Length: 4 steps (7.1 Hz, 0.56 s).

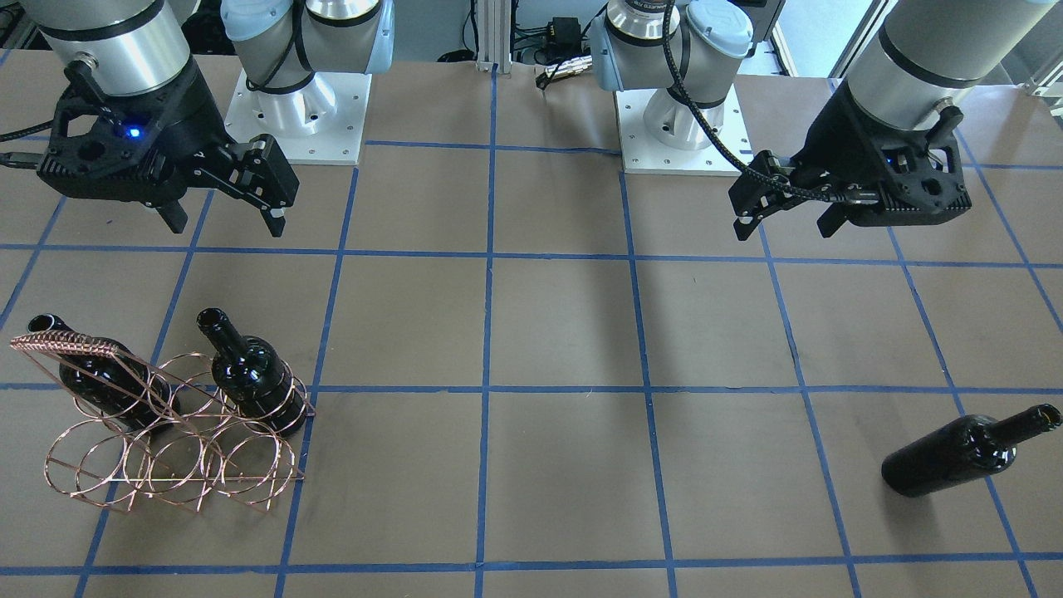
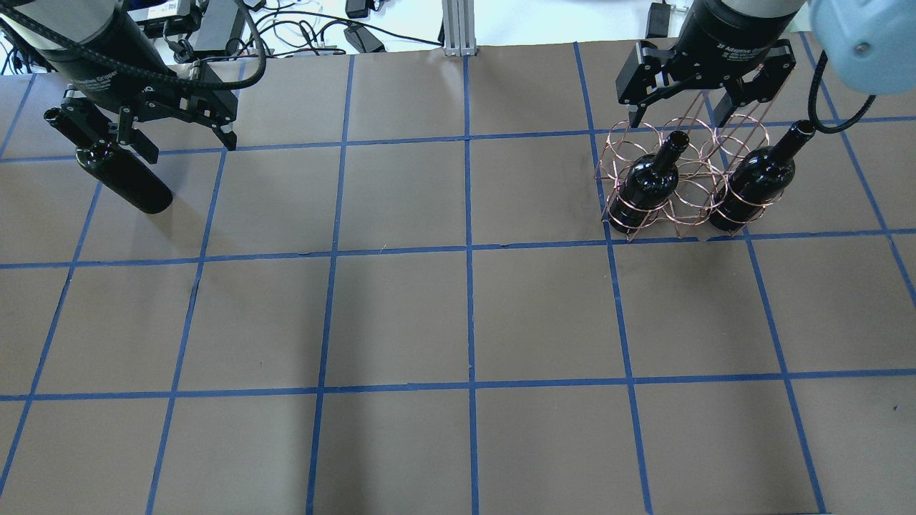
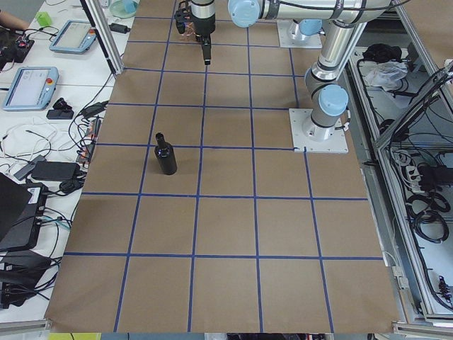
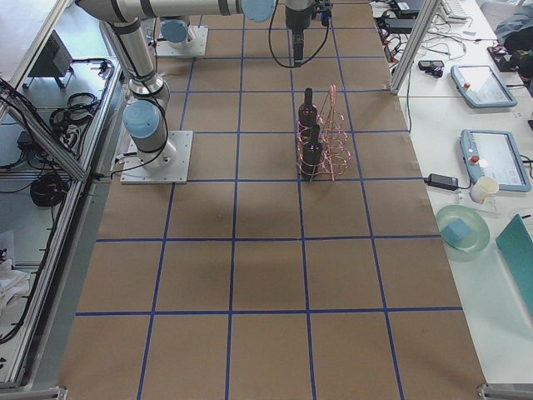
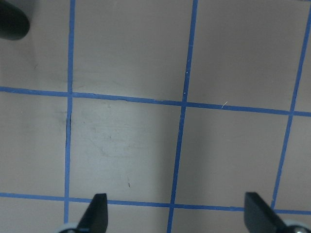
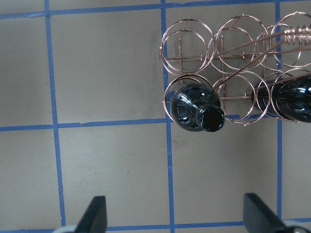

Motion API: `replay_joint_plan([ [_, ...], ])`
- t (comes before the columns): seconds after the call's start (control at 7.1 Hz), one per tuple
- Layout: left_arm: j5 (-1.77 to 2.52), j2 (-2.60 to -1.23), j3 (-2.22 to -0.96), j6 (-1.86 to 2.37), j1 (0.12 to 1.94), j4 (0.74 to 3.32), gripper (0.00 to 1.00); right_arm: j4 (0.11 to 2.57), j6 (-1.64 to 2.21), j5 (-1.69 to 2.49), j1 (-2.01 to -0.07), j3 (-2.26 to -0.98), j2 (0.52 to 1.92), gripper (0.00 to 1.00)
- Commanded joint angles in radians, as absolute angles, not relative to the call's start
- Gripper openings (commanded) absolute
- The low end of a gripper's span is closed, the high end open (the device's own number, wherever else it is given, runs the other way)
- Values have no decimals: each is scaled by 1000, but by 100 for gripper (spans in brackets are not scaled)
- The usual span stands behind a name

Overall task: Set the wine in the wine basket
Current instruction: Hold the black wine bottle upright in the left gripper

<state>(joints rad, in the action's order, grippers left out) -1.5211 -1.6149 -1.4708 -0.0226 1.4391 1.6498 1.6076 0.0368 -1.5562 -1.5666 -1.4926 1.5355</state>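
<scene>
The copper wire wine basket (image 1: 170,486) stands at my right side and holds two black wine bottles (image 2: 647,182) (image 2: 755,179) upright in its end rings. My right gripper (image 2: 678,118) hangs open and empty above the basket. Its wrist view looks down on the basket (image 6: 194,46) and into one bottle's mouth (image 6: 212,119). A third wine bottle (image 1: 955,457) stands alone on the table at my left side. My left gripper (image 2: 187,143) is open and empty, raised beside this bottle (image 2: 129,179). Only the bottle's edge (image 5: 12,22) shows in the left wrist view's corner.
Brown table with a blue tape grid. The two arm bases (image 1: 303,104) (image 1: 681,116) stand at the robot's edge. Cables and power bricks (image 2: 215,21) lie beyond the far edge. A side table with tablets (image 4: 491,154) runs along the table's far edge.
</scene>
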Motion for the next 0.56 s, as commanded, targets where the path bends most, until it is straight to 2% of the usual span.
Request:
replay_joint_plan([
  [0.0,-1514,-1626,-1471,-21,1436,1651,100,1608,37,-1555,-1568,-1493,1536,100],
  [0.42,-1528,-1626,-1471,-26,1431,1635,100,1608,38,-1555,-1568,-1493,1536,100],
])
